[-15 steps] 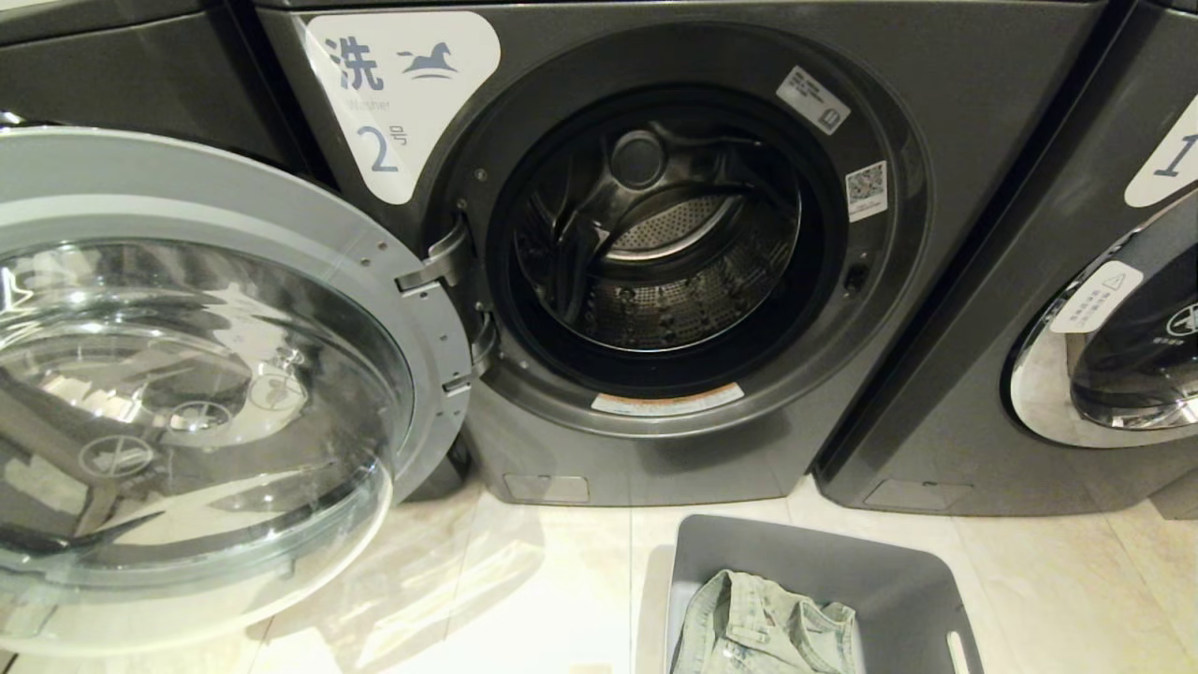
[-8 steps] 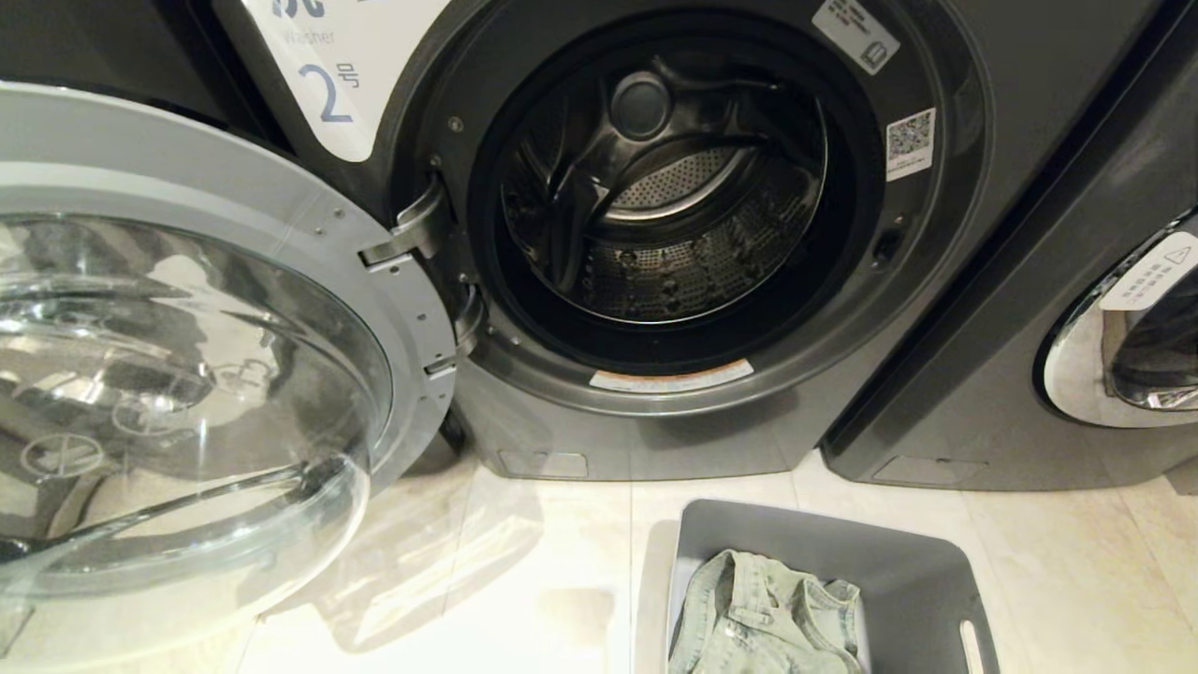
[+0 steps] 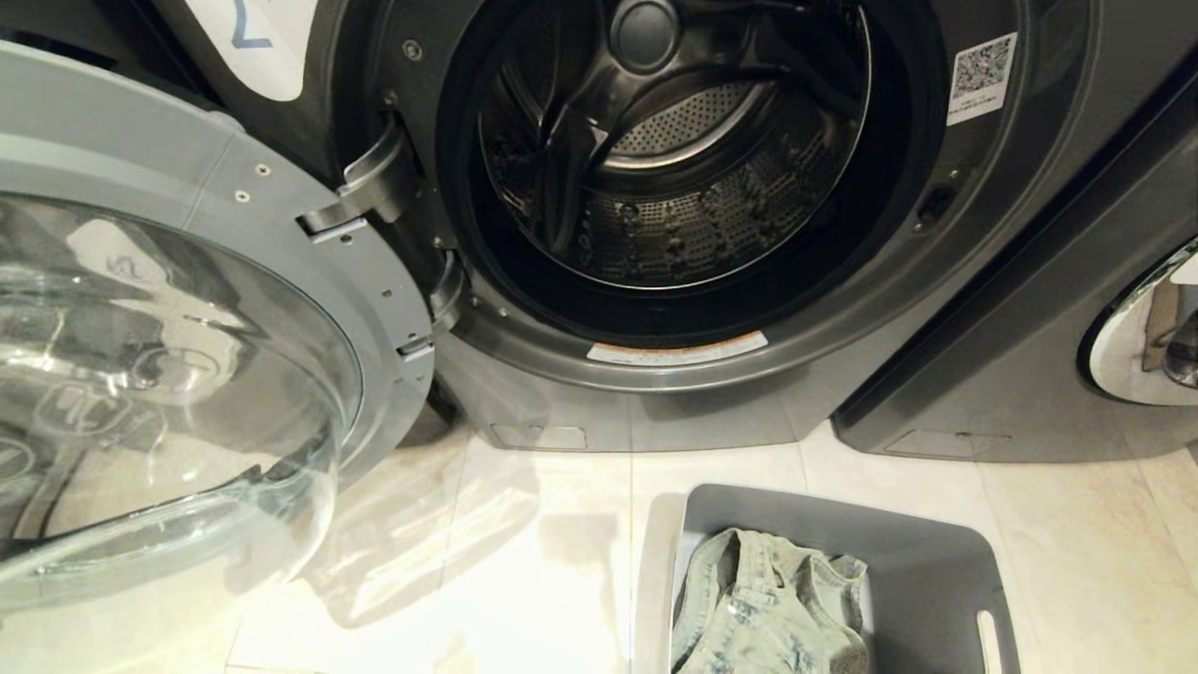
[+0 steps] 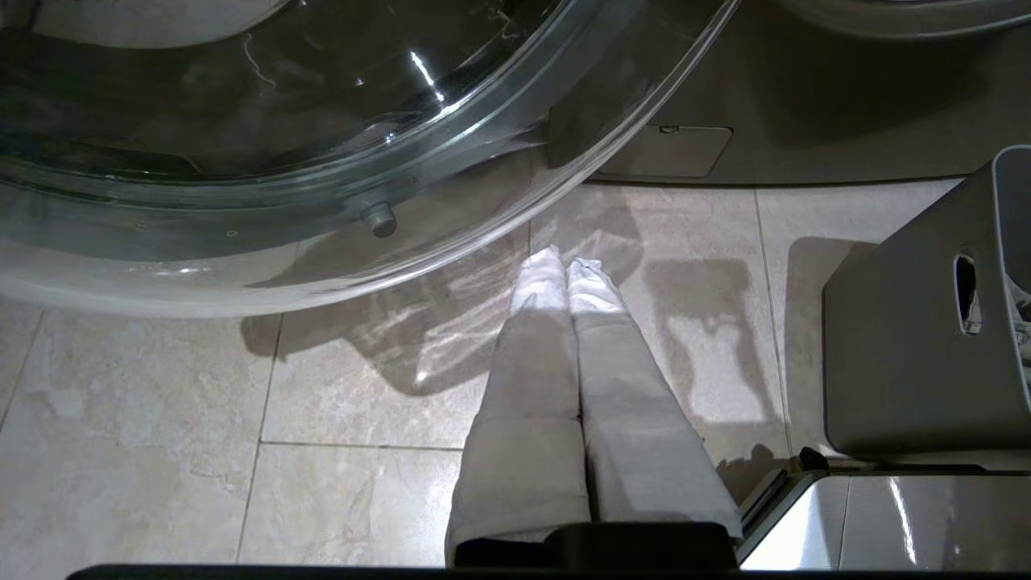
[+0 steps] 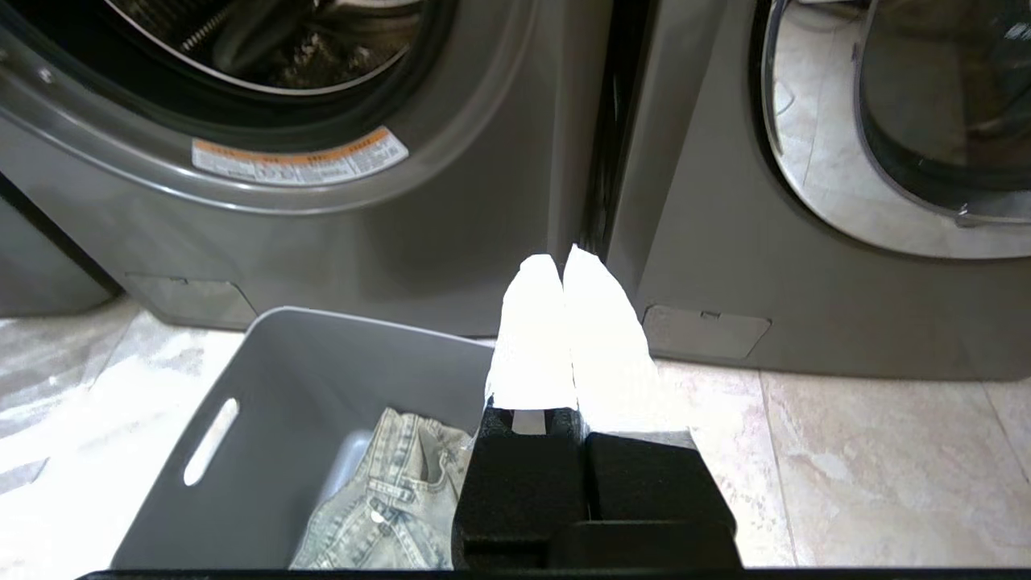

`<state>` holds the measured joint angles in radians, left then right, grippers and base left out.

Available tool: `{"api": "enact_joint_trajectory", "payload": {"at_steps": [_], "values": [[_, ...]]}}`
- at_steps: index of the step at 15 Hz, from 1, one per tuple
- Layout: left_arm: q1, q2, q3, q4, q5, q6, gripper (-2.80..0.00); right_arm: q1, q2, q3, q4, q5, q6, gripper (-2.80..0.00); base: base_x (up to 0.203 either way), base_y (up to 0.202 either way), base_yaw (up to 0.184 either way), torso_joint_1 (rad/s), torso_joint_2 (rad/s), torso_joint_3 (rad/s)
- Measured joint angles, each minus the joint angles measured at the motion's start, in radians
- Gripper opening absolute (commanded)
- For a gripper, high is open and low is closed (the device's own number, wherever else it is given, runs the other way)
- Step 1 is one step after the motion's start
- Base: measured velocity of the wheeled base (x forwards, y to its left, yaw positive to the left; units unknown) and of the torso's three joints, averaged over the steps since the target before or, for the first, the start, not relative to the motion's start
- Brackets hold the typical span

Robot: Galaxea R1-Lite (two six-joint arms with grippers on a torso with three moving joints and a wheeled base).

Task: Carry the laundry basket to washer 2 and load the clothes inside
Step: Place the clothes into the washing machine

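clothes [image 5: 387, 499] beside right gripper [image 5: 568, 266] (jaws together)

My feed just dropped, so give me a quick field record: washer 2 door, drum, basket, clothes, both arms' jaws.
washer 2: door swung open to the robot's left
drum: no garment visible inside
laundry basket: on the floor in front of washer 2, toward its right side
clothes: in the basket, not loaded yet
left gripper: jaws shut, empty, over floor tiles beside the open door
right gripper: jaws shut, empty, above the basket's far corner
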<state>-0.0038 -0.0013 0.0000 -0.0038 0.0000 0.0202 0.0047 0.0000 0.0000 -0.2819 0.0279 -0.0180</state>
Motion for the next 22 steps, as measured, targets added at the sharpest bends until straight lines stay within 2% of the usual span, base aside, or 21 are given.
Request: {"api": "enact_joint_trajectory", "payload": {"at_steps": [11,22], "values": [[-0.001,0.0,0.0,0.0,0.001,-0.002,-2.8,0.0,0.0,0.0,0.0,-0.001,0.001,-2.8,0.0,0.0,0.0,0.002,0.0,-0.192],[0.0,0.0,0.0,0.0,0.002,-0.013,-2.8,0.0,0.0,0.0,0.0,0.0,-0.005,-2.8,0.0,0.0,0.0,0.0,0.0,-0.011]]}}
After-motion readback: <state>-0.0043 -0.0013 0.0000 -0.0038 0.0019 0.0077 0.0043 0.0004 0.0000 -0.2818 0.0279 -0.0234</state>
